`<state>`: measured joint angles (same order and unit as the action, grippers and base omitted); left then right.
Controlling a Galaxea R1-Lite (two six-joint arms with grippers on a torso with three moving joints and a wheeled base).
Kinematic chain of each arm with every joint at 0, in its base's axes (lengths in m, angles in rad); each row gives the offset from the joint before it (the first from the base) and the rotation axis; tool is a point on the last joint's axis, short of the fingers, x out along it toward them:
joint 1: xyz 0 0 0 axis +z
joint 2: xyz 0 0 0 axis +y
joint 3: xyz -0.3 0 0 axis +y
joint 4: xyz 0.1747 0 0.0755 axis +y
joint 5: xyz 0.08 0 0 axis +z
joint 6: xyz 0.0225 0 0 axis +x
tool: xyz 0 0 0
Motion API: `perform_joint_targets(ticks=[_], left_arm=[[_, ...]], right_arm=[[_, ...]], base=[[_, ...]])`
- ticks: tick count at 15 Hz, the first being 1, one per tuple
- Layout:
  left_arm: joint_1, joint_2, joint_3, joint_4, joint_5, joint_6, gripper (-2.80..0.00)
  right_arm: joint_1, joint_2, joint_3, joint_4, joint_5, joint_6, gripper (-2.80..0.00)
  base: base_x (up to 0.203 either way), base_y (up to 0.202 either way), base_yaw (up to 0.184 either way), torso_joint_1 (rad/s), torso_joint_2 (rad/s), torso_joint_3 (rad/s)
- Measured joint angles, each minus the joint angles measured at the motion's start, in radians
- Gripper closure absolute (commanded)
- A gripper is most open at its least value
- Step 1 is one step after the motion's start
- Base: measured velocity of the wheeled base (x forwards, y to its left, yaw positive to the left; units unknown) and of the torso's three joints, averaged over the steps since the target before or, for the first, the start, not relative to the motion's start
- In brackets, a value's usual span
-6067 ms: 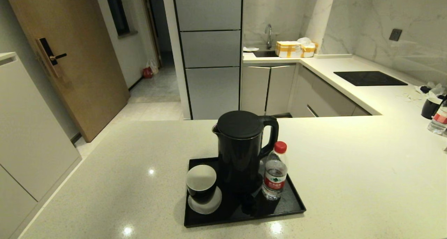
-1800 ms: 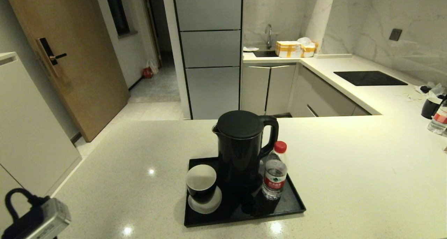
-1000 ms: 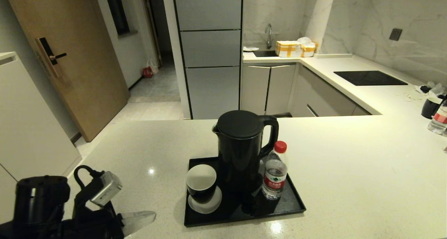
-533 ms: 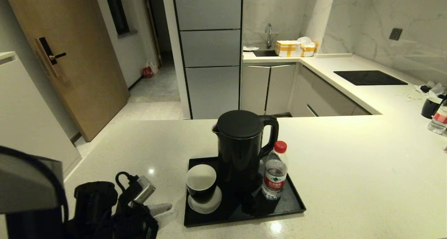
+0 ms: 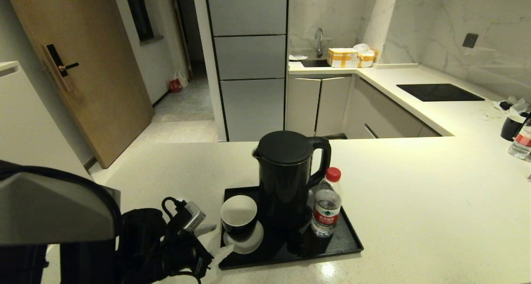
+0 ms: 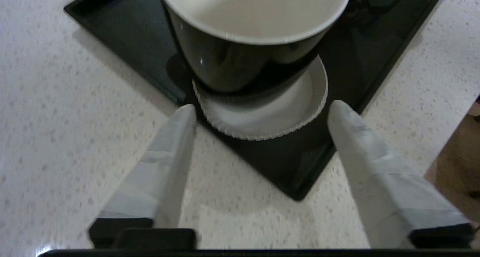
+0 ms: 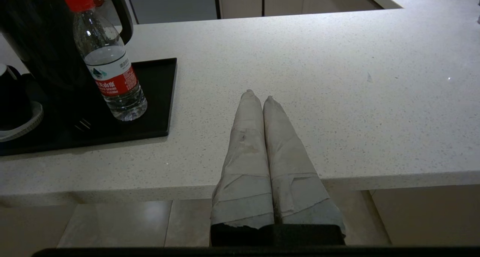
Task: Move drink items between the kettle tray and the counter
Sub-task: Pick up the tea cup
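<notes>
From the head camera, a glossy black kettle tray (image 5: 348,242) sits on the speckled counter (image 5: 415,201), carrying a tall black kettle (image 5: 286,176), a small cup (image 5: 239,215) on a white saucer (image 5: 249,241) at the tray's left front, and a red-capped water bottle (image 5: 327,205) to the right of the kettle. The left gripper (image 5: 215,239) reaches in from the lower left, its pale fingers spread and its tips at the tray's near-left corner, just short of the cup and holding nothing.

The left wrist camera looks straight at the cup (image 6: 255,35), black outside and white inside, standing on the ridged saucer (image 6: 277,114) inside the tray (image 6: 123,32). The left gripper (image 6: 258,107) is released: its two wrapped fingers (image 6: 165,163) stand wide apart to either side of the saucer's edge, above the tray's corner, not touching the cup.

The right wrist camera shows the right gripper (image 7: 259,96) clenched on nothing, fingers pressed together, hanging at the counter's (image 7: 318,80) front edge, well apart from the bottle (image 7: 108,65), which stands upright on the tray (image 7: 157,99) beside the kettle (image 7: 41,35).
</notes>
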<state>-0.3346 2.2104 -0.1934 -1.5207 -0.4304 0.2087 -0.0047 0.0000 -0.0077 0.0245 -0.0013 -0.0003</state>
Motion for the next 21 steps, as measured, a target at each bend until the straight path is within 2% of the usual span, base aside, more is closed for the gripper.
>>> perform_joint_targets(ticks=[8, 11, 21], left_arm=[[-0.032, 0.042, -0.126, 0.000, 0.007, 0.021, -2.80], [-0.035, 0.060, -0.177, 0.000, 0.006, 0.055, -2.80], [-0.040, 0.125, -0.202, 0.000, 0.003, 0.078, -2.80]], right_arm=[[0.000, 0.000, 0.000, 0.000, 0.001, 0.000, 0.00], [0.000, 0.000, 0.000, 0.000, 0.001, 0.000, 0.00], [0.000, 0.000, 0.000, 0.000, 0.001, -0.001, 0.00]], base=[[0.000, 0.000, 0.000, 0.000, 0.00, 0.000], [0.000, 0.000, 0.000, 0.000, 0.00, 0.000], [0.000, 0.000, 0.000, 0.000, 0.00, 0.000]])
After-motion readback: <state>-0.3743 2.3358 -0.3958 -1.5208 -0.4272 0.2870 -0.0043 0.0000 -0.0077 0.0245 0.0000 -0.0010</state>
